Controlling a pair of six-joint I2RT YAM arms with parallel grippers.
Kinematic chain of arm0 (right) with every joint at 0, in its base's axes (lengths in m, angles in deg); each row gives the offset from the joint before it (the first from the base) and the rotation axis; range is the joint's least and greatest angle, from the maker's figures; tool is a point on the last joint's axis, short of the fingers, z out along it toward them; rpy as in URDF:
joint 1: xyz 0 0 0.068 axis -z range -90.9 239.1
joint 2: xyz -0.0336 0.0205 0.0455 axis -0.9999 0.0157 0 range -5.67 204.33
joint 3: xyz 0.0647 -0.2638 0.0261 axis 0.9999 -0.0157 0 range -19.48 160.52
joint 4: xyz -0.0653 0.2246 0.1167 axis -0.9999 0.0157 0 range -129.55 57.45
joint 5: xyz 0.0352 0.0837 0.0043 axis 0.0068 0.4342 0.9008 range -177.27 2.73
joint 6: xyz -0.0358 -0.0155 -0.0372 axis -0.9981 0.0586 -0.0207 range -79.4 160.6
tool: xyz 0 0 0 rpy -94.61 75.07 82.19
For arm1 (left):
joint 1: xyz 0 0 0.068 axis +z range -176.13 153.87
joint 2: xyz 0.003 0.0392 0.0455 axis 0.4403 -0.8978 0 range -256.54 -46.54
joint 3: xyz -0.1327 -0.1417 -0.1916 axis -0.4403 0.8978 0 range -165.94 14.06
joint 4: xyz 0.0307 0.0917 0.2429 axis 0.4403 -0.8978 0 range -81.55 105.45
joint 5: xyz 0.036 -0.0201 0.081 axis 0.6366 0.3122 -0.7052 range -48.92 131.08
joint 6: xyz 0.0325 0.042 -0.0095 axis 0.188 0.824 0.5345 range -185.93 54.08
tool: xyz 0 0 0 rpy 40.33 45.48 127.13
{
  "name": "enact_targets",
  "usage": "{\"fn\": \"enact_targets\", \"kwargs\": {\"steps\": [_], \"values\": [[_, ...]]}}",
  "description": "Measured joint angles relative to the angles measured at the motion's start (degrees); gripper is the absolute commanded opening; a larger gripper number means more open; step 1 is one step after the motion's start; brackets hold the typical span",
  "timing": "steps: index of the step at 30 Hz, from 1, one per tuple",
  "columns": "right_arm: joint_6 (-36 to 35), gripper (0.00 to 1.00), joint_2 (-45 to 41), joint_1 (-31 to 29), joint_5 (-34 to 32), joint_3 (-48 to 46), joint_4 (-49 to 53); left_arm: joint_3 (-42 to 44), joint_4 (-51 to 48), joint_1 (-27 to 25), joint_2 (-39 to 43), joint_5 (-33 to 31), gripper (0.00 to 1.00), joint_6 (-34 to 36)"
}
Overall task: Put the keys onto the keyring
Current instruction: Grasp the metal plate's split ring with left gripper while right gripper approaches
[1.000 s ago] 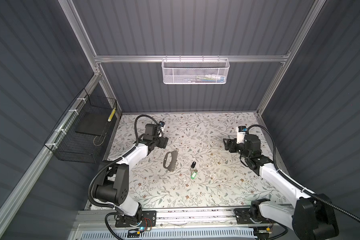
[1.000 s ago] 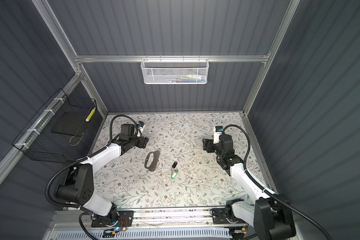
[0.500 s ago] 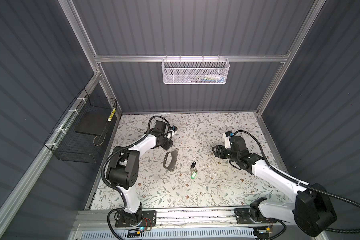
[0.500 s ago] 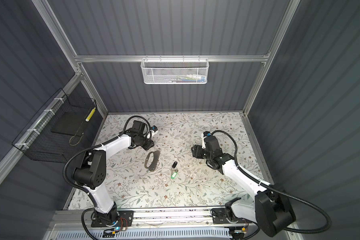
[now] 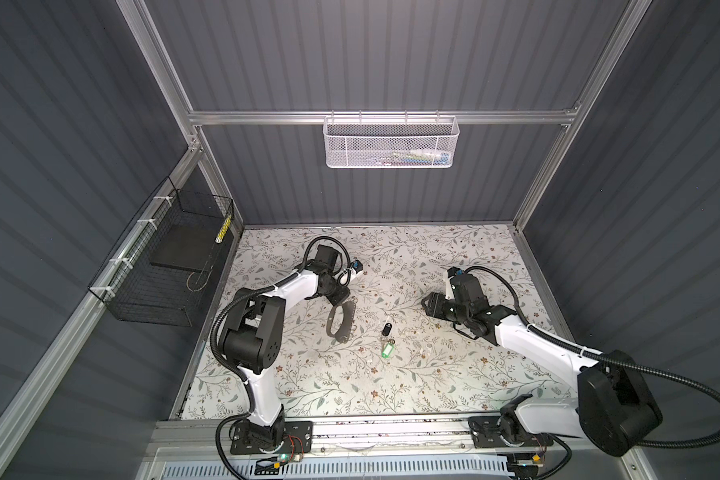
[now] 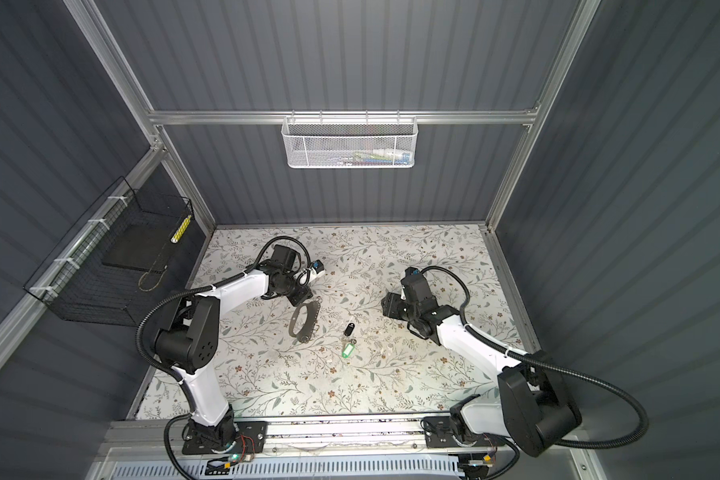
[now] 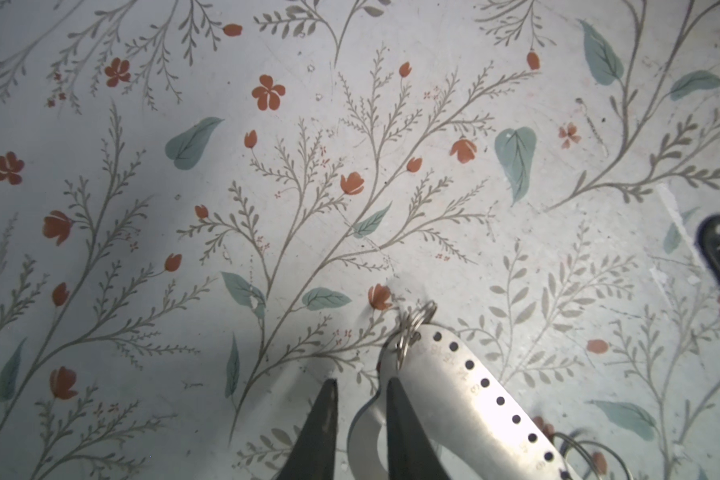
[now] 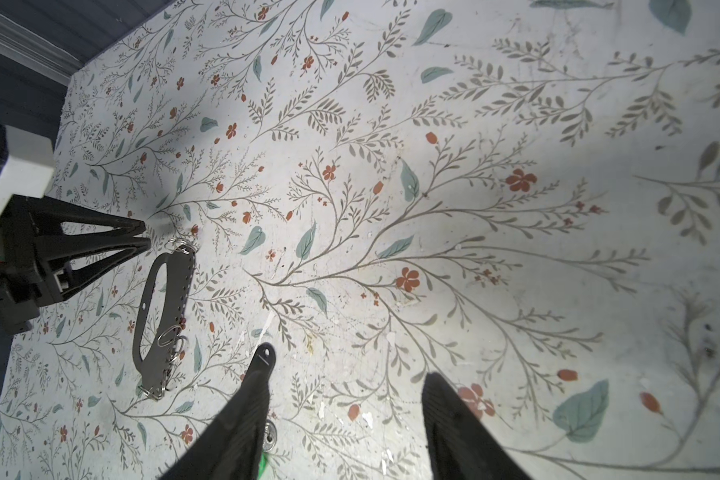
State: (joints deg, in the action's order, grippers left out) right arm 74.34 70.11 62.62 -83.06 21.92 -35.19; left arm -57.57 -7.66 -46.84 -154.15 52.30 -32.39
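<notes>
top views: keyring (image 5: 349, 318) flat on mat (image 5: 350, 395), key (image 5: 387, 329) and green tag (image 5: 388, 351) just beside it, toward right gripper (image 5: 427, 306) | left wrist: left gripper (image 7: 361, 382) narrow, keyring's (image 7: 454, 395) end rim between its fingers, hold not certain | right wrist: right gripper (image 8: 346, 378) spread wide, key (image 8: 265, 359) at one fingertip, keyring (image 8: 173, 307) near, left gripper (image 8: 146, 236) at its ringed end

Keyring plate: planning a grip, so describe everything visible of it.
The keyring is a flat, dark-grey, metal-looking oblong plate with a long oval cutout, a row of holes along one edge and a few wire rings through them. It lies flat on the floral table, apart from the black fob key. The left claw straddles one end; contact unclear.
</notes>
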Motion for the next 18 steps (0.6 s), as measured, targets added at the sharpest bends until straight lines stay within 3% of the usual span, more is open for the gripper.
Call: {"fn": "enact_targets", "kwargs": {"steps": [12, 16, 18], "values": [[0.13, 0.60, 2.45, -0.33, 0.98, 1.79, 0.39, -0.76, -0.04, 0.00, -2.78, 0.90, 0.17, 0.59], [0.11, 0.61, 2.97, -0.33, 1.05, 2.23, 0.94, -1.46, -0.02, 0.00, -3.17, 1.07, 0.19, 0.57], [0.11, 0.62, 3.26, -0.35, 1.07, 2.67, 1.05, -1.51, -0.07, -0.09, -3.37, 1.29, 0.25, 0.59]]}}
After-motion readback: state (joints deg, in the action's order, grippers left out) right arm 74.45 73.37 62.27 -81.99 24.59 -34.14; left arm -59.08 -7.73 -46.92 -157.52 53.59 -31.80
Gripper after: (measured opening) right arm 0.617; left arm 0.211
